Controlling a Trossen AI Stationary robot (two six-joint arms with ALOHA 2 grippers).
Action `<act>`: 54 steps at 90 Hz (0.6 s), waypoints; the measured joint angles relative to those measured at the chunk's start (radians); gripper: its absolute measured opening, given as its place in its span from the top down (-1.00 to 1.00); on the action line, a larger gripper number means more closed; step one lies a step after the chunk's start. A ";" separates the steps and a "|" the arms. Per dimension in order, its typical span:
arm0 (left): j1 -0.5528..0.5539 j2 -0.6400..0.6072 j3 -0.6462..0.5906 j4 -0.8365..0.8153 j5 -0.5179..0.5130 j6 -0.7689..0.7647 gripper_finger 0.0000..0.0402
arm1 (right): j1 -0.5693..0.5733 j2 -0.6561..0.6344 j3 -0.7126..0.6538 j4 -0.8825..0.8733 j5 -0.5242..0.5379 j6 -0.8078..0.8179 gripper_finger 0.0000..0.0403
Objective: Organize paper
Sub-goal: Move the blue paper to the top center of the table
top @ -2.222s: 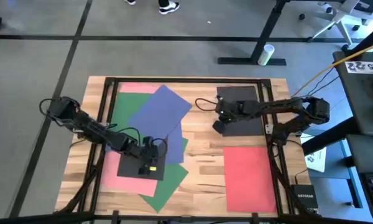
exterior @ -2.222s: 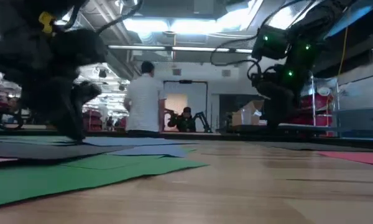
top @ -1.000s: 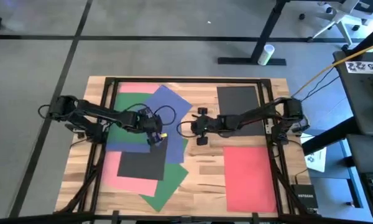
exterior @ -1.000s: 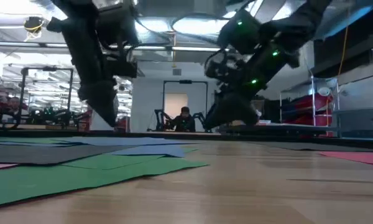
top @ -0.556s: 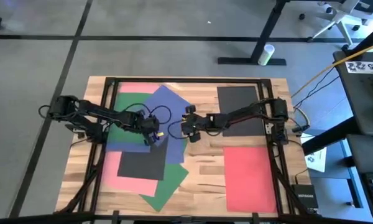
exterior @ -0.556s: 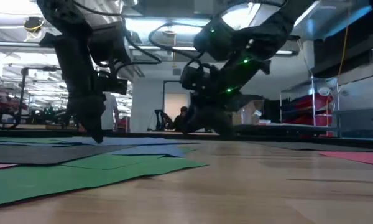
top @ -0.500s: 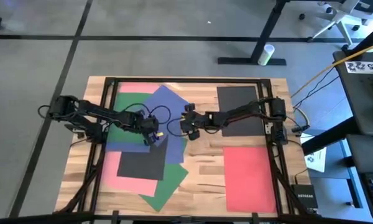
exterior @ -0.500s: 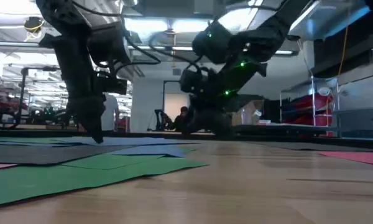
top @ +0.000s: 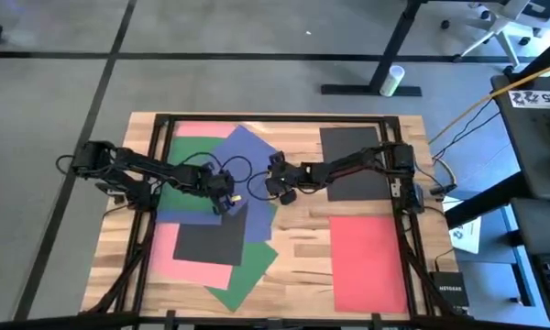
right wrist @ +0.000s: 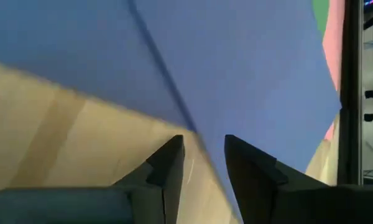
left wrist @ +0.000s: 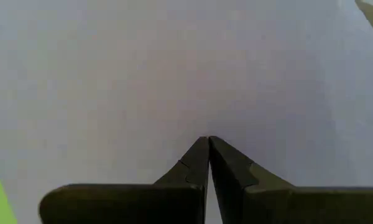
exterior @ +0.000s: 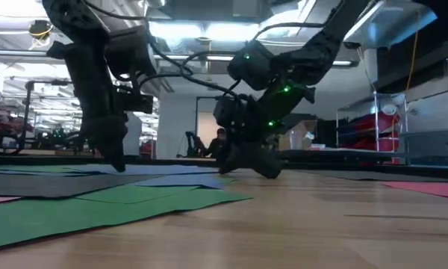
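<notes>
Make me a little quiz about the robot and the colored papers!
1. True or false: the left gripper has its fingers shut, tips down on the blue paper.
2. What colour sheet lies alone, nearest the table's front right corner?
3. The right gripper is at: A) the blue paper's edge, B) the red paper, C) the far black paper.

Key: 1 true; 2 red; 3 A.
</notes>
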 joint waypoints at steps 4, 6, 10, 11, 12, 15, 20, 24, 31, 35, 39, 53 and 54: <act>0.000 0.000 0.000 0.001 0.003 0.002 1.00 | -0.001 0.001 0.015 -0.003 0.003 0.000 0.46; 0.000 0.000 0.000 0.002 0.005 0.003 1.00 | -0.001 0.002 0.025 0.005 0.003 -0.001 0.46; 0.000 0.000 0.000 0.002 0.007 0.006 1.00 | -0.006 0.004 0.039 -0.003 0.000 -0.014 0.46; 0.000 0.000 0.000 0.002 0.007 0.009 1.00 | -0.007 0.003 0.042 -0.008 -0.003 -0.018 0.46; 0.000 0.000 0.000 0.002 0.007 0.011 1.00 | -0.007 0.003 0.044 -0.014 -0.004 -0.019 0.46; 0.000 0.000 0.000 0.002 0.007 0.014 1.00 | -0.008 0.002 0.054 -0.030 -0.005 -0.021 0.46; 0.000 0.000 0.000 0.002 0.007 0.014 1.00 | -0.014 0.002 0.064 -0.050 -0.012 -0.022 0.46; 0.000 0.000 0.000 0.002 0.010 0.018 1.00 | -0.014 0.002 0.069 -0.065 -0.016 -0.022 0.46; 0.000 0.000 0.000 0.003 0.011 0.021 1.00 | -0.018 0.002 0.075 -0.077 -0.021 -0.022 0.46; 0.000 0.000 0.000 0.003 0.011 0.021 1.00 | -0.019 0.002 0.076 -0.078 -0.026 -0.020 0.46; 0.000 0.000 0.000 0.003 0.011 0.021 1.00 | -0.019 0.002 0.076 -0.085 -0.033 -0.013 0.46; 0.000 0.001 0.000 0.026 0.014 0.022 1.00 | -0.019 0.002 0.076 -0.097 -0.095 0.054 0.46; 0.000 0.001 0.000 0.029 0.016 0.024 1.00 | -0.019 0.002 0.076 -0.096 -0.098 0.056 0.46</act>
